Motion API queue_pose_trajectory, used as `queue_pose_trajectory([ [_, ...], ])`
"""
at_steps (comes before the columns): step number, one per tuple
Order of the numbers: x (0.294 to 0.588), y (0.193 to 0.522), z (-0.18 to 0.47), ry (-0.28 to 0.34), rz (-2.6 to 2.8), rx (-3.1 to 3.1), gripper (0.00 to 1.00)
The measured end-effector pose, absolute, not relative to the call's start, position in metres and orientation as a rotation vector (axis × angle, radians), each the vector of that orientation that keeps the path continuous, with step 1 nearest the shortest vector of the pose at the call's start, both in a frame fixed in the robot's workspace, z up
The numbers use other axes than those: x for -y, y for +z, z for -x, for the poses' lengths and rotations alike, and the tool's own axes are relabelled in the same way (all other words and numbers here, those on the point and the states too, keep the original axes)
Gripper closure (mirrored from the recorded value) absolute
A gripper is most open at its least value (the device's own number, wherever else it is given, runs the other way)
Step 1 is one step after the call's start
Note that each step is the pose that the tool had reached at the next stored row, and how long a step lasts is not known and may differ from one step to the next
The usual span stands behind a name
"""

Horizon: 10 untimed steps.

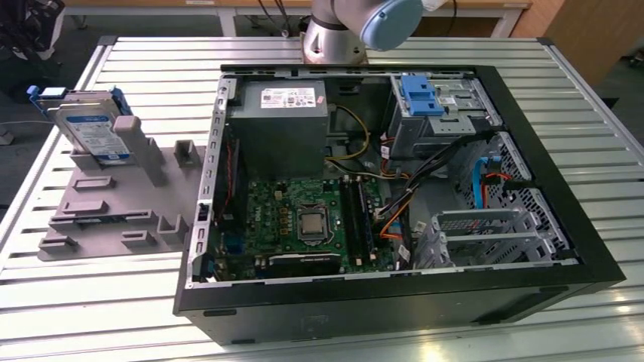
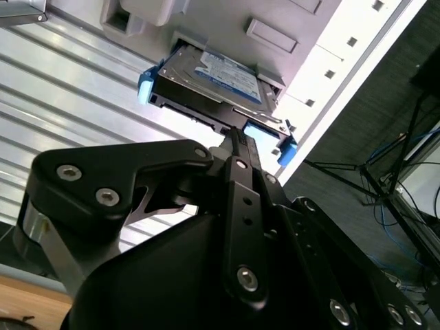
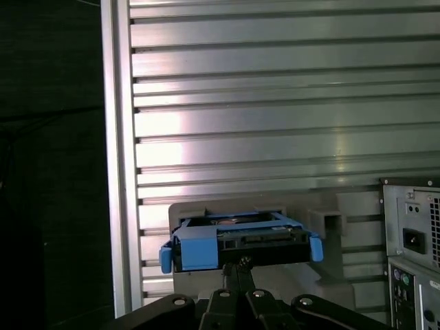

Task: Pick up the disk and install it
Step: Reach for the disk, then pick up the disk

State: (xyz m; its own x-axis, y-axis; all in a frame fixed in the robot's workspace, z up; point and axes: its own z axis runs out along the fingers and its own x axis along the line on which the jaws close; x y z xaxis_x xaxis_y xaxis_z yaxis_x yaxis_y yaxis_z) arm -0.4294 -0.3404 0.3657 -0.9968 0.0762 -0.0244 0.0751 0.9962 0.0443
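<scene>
Exterior view: disk tilted on stand, 9 o'clock of case. Second wrist view: gripper just beside disk, jaws narrow.

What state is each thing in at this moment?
disk: propped on edge in the grey fixture, not gripped.
gripper: shut, empty, pointing at the disk.
computer case: lying on its side, side panel off.
blue bracket: flat on top of the case's drive bay.
</scene>
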Motion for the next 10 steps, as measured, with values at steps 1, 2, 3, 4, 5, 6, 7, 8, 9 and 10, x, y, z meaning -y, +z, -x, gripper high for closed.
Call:
queue_pose_trajectory([
  [1,0.3404,0.3657,0.4297,0.068,-0.118,-3.113,0.89],
  [2,0.3404,0.3657,0.4298,0.068,-0.118,-3.113,0.89],
  [3,0.3404,0.3657,0.4299,0.068,-0.118,-3.113,0.89],
  [4,0.3404,0.3657,0.4299,0.068,-0.118,-3.112,0.89],
  [5,0.3404,0.3657,0.4300,0.068,-0.118,-3.112,0.89],
  [6,0.3404,0.3657,0.4301,0.068,-0.118,-3.112,0.89],
  [7,0.3404,0.3658,0.4302,0.068,-0.118,-3.113,0.89],
  [8,0.3404,0.3657,0.4303,0.068,-0.118,-3.112,0.89],
  [9,0.3404,0.3657,0.4304,0.068,-0.118,-3.113,0.89],
  [10,0.3404,0.3658,0.4305,0.068,-0.118,-3.113,0.89],
])
